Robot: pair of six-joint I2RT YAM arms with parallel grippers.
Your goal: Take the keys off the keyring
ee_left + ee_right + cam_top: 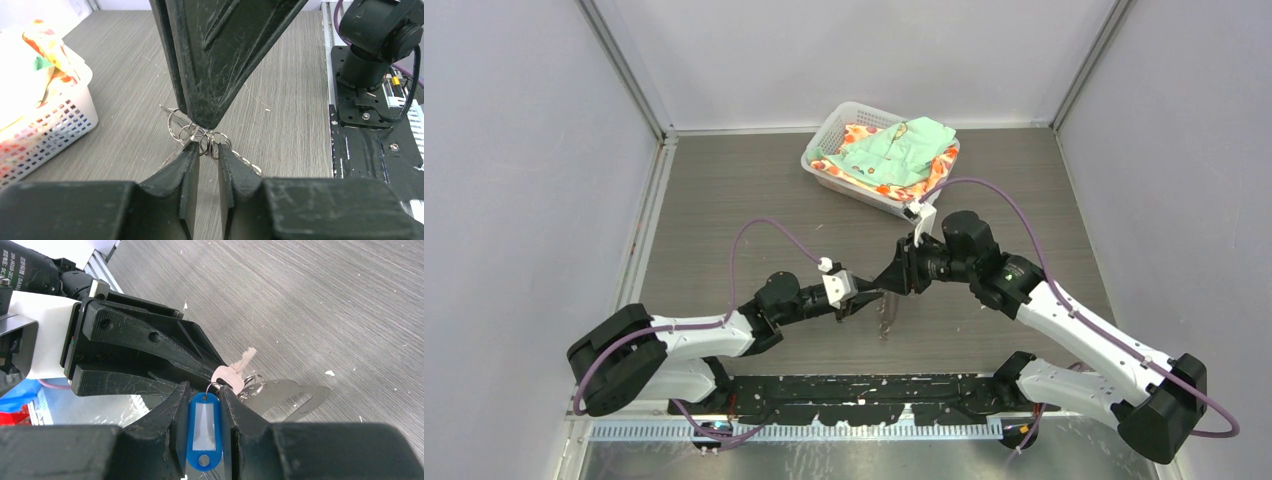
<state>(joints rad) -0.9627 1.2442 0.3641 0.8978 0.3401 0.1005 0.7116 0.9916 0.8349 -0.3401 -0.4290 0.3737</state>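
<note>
My two grippers meet tip to tip over the table's middle. My right gripper [890, 283] [202, 392] is shut on a blue plastic key tag [204, 427], which fills the gap between its fingers. A thin ring joins the tag to a silvery key [235, 371] and a cluster of silvery rings [253, 385]. My left gripper [876, 297] [207, 150] is slightly open at the ring cluster of the keyring [212, 144], with a chain [245, 162] trailing to the right. The bunch [886, 318] hangs below the grippers, above the table. A pale strap loop hangs from the rings.
A white mesh basket [826, 172] holding green and orange cloths [899, 150] stands at the back centre; it also shows at the left of the left wrist view [60, 125]. The right arm's base [370, 65] and black mounting plate lie at the near edge. Pale specks dot the table.
</note>
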